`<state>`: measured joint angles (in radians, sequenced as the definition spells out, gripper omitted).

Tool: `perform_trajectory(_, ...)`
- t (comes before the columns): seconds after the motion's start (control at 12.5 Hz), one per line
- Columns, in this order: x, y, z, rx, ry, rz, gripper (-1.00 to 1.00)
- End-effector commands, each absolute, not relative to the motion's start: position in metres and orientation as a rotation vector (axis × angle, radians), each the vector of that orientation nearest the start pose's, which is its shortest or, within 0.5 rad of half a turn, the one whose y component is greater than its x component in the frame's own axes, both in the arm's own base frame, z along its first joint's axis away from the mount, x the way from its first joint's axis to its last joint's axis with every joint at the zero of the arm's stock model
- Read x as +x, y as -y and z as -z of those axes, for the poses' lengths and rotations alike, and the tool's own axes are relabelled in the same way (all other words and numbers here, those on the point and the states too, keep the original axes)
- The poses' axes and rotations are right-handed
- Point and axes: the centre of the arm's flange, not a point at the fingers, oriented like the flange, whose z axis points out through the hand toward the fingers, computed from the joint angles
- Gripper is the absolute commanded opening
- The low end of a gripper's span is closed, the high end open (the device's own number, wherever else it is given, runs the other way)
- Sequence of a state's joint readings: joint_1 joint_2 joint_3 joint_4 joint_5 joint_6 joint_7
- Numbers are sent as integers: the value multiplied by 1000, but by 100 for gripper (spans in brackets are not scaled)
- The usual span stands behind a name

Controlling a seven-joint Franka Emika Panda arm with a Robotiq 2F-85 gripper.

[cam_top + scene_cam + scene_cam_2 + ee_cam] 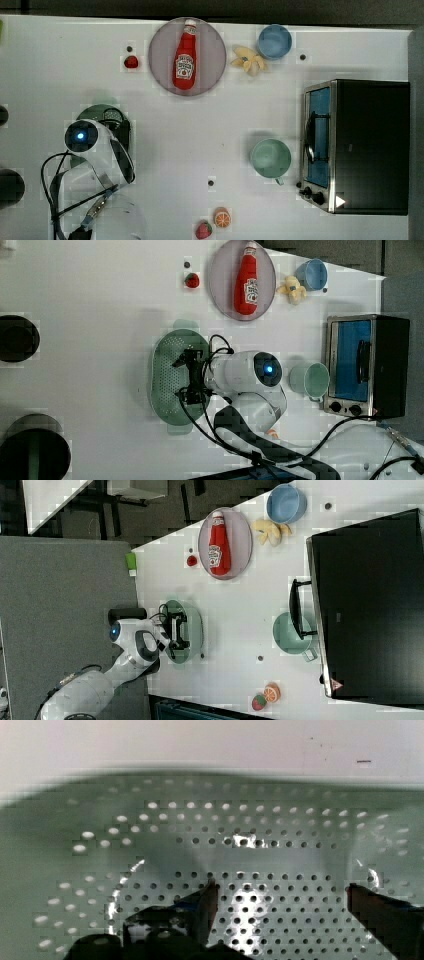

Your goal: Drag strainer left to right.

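Where writing could be read, "Heinz" was seen on one red ketchup bottle laid on a round plate. On the white table, the strainer was placed under the gripper, whose fingers were spread inside it.

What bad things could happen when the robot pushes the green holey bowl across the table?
The open gripper is down inside the strainer holding nothing, so its fingers might slip over the holey base or tip it instead of dragging it. Farther along, in the top view, the green cup and toaster oven stand to the right, so a long drag might bump them.
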<state>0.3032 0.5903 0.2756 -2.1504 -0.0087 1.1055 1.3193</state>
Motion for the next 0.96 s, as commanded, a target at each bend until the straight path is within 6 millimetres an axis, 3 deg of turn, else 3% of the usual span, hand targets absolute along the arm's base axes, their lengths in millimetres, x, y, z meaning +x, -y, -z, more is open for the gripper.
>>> perform_trajectory(0.08,484,-302,-143,-2166,-2220,-184,100)
perform_trajectory(0.48,489,-261,-146,-2152,-2272,-151,100)
perform_trajectory(0.96,492,-185,-149,-2217,-2236,-124,100)
